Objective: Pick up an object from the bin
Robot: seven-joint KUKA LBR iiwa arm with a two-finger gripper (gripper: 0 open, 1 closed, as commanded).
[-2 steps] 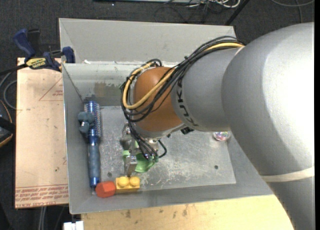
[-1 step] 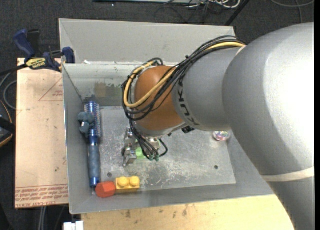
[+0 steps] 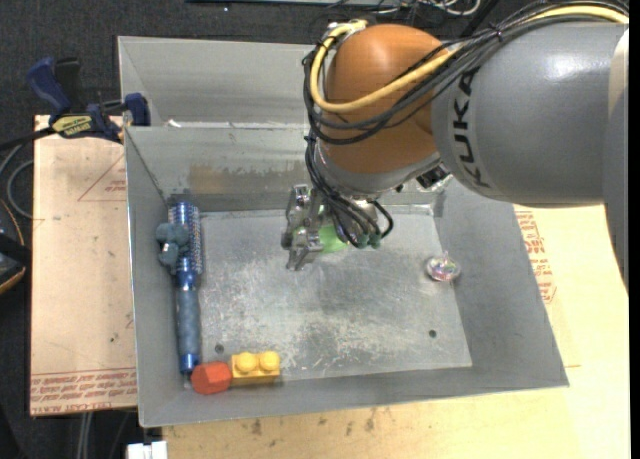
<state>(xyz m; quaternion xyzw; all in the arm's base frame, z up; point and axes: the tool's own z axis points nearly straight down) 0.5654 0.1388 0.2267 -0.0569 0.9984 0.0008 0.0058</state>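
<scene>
Gripper point(image 3: 299, 245) low beside a small bright-green rounded object point(image 3: 333, 238)

One blue brush point(image 3: 184, 282), two blocks point(image 3: 211, 378) point(image 3: 256, 365), one bead point(image 3: 441, 268)

One camera looks down into the bin point(image 3: 380, 317) from above, somewhat aslant, fairly near.

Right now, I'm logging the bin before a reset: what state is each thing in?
gripper: low over the middle of the bin, beside the green thing.
green thing: partly hidden under the arm; whether held, cannot tell.
blue brush: lying flat along the left wall.
orange block: front left, touching the yellow brick.
yellow brick: lying flat, apart from the gripper.
small shiny thing: lying alone at the right.
</scene>
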